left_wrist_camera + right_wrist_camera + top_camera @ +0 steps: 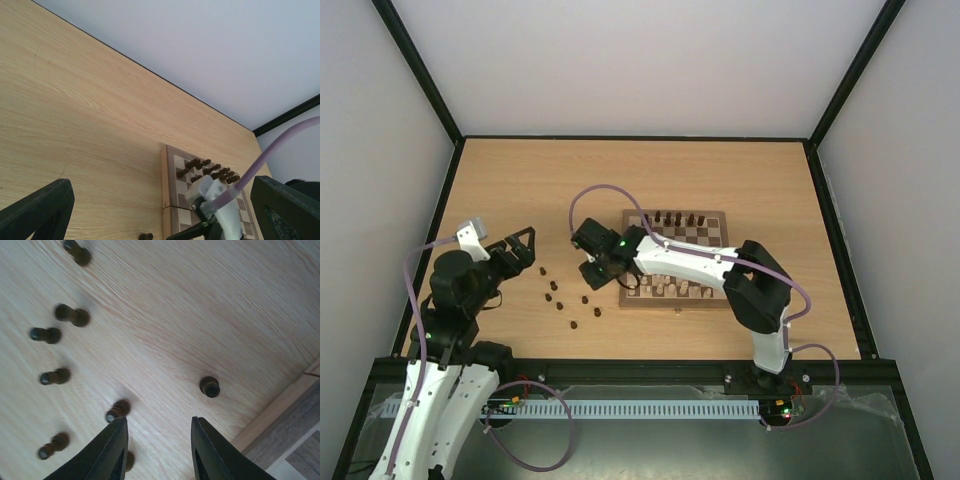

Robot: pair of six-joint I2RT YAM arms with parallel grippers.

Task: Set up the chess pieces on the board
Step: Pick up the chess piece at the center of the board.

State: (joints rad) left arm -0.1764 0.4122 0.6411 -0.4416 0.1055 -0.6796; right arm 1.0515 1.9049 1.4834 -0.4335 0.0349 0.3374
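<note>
The board [725, 230] lies right of the table's centre, with several dark chess pieces [672, 218] along its far row and cream pieces on its near rows. Several more dark pieces [560, 298] are scattered on the table left of the board. My right gripper [590, 278] hovers over them, open and empty. In the right wrist view the gripper [160, 427] has one upright dark piece [210, 386] just ahead to the right and another by its left finger. My left gripper [530, 250] is open and empty, left of the scattered pieces.
The left wrist view shows the board's left edge [166, 175], dark pieces on it [207, 170], my right arm [220, 210] over it and one loose piece [145, 236] on the table. Black frame posts and white walls surround the table.
</note>
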